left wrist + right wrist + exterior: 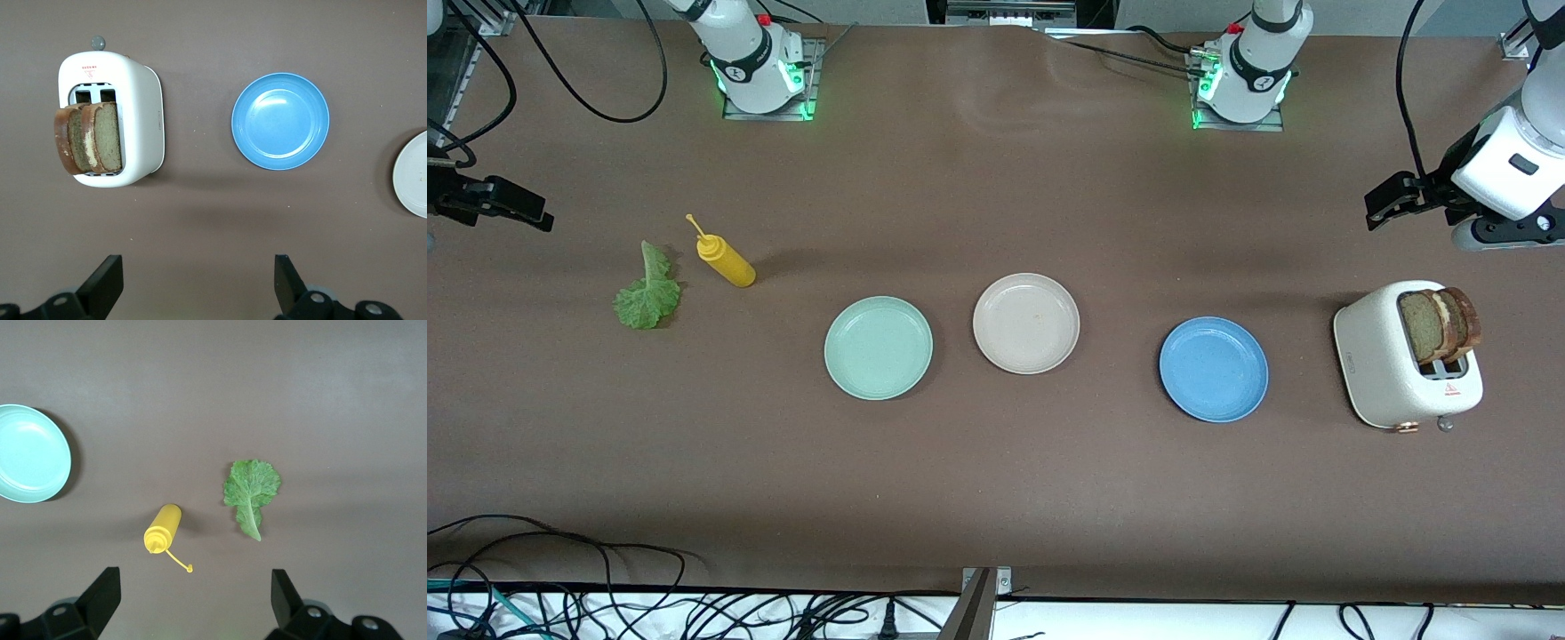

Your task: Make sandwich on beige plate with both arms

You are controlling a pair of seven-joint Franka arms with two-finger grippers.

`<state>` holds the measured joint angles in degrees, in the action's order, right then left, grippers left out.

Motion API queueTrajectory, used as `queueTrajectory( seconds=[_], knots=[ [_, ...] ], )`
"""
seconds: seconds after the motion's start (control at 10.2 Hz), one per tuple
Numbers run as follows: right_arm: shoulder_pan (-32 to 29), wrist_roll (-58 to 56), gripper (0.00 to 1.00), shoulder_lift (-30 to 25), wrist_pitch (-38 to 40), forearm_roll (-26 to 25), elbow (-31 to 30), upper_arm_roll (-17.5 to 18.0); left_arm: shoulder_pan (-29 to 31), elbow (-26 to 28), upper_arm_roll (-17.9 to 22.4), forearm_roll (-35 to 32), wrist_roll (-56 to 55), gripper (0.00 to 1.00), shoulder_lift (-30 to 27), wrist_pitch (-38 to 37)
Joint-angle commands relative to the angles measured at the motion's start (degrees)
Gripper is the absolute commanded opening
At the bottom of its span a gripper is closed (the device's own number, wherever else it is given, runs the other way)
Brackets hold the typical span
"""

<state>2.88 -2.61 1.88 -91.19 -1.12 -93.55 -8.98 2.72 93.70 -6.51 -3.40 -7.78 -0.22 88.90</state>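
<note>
While both arms wait high at the two ends of the brown bench (996, 498), the left black two-finger tool (197, 283) hangs with its fingers wide apart and empty over the bare surface near the white toaster (1383, 378), and the right black two-finger tool (193, 600) hangs wide open and empty too, over the bench close to the yellow squeeze bottle (163, 528). Two brown wholegrain bread slices with dark crust (1439, 322) stand upright in the slots of the toaster, side by side. The ruffled green lettuce leaf (647, 292) lies flat on the bench just beside the yellow bottle, which lies on its side. The round pale beige plate (1025, 323) sits in the middle of the bench with nothing on it, between the round mint green plate (878, 348) toward the right arm's end and the round blue plate (1214, 369) toward the left arm's end.
</note>
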Motion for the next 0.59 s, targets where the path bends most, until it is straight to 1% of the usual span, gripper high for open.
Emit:
queueTrajectory(
  seconds=[0.0,0.49],
  knots=[
    [0.11,0.58,1.0,0.49,0.93,-0.2,1.18,0.1,0.27,-0.45,0.19,1.47,1.1,1.0,-0.05,-0.83],
    [0.02,0.58,1.0,0.49,0.93,-0.2,1.27,0.1,0.35,-0.45,0.19,1.47,1.1,1.0,-0.05,-1.36]
  ],
)
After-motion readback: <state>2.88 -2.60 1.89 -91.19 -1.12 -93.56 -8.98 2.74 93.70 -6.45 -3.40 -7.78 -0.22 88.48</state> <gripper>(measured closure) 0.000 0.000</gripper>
